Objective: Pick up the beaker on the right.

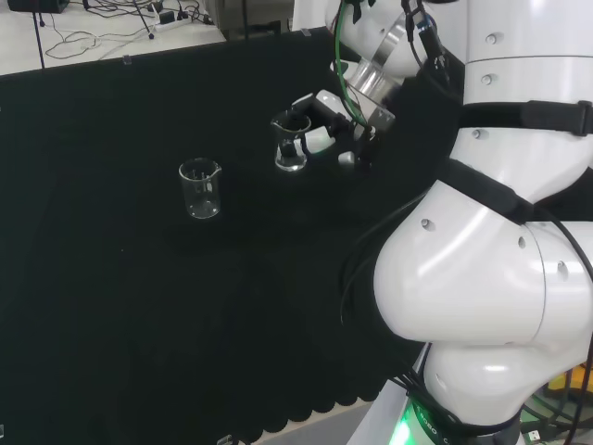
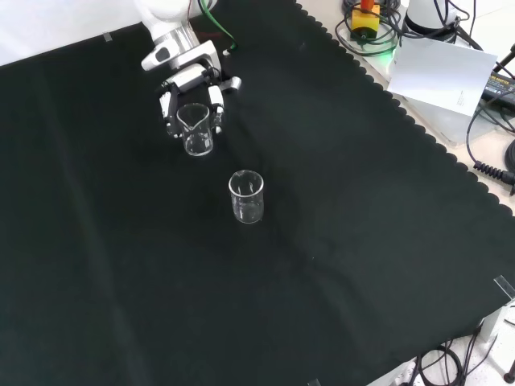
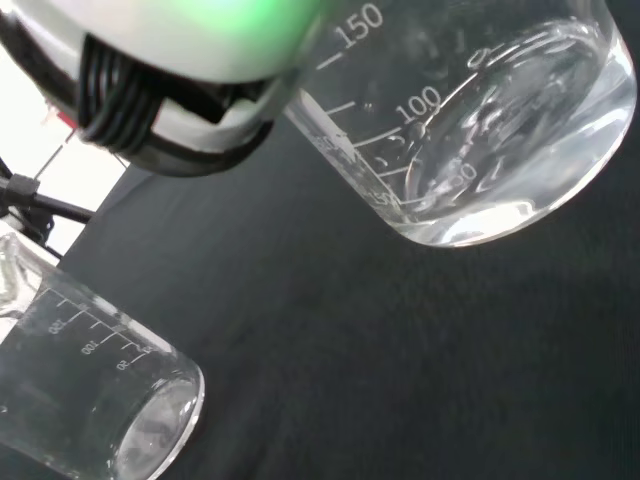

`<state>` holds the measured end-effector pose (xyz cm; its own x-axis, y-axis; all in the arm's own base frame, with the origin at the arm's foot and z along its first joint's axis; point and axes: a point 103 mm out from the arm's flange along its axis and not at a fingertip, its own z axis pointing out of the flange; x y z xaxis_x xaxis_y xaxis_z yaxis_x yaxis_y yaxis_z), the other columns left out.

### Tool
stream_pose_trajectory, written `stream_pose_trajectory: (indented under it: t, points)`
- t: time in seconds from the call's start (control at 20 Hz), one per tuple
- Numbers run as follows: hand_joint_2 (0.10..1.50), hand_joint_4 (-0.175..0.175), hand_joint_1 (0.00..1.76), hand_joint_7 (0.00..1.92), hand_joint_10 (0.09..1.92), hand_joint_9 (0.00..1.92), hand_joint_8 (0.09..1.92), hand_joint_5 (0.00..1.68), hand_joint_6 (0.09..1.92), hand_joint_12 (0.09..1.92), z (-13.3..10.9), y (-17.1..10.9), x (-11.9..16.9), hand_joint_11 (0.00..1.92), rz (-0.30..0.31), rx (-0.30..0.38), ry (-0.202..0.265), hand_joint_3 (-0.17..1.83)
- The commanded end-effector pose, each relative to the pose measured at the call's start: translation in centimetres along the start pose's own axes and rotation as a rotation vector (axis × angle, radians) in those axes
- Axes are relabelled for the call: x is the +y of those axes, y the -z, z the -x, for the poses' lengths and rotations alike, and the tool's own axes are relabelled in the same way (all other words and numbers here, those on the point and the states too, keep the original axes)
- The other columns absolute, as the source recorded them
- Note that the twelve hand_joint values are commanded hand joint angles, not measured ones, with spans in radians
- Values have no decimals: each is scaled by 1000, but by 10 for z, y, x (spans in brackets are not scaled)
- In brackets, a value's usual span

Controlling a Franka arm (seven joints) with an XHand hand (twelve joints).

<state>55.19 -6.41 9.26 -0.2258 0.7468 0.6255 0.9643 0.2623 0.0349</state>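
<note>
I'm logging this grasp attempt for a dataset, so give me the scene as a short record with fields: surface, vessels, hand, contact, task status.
surface: black cloth covering the bench
vessels: two clear glass beakers, both upright, the held one with clear liquid in it, the other apparently empty
held beaker: clear glass beaker with a spout, between the hand's fingers
other beaker: clear glass beaker, standing free on the cloth, apart from the hand
hand: black and white hand, fingers curled round the held beaker
task status: beaker grasped; whether it is off the cloth cannot be told
</note>
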Motion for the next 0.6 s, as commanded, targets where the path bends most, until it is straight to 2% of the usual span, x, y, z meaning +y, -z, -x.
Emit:
stream_pose_trajectory:
  t: [0.05,0.6]
  points:
    - [670,-175,1318,1382,403,1470,477,1320,524,766,-16,22,-4,1285,-33,-109,30,575]
    - [665,-175,1318,1387,397,1479,471,1325,518,760,-32,33,-4,1293,-84,-160,33,584]
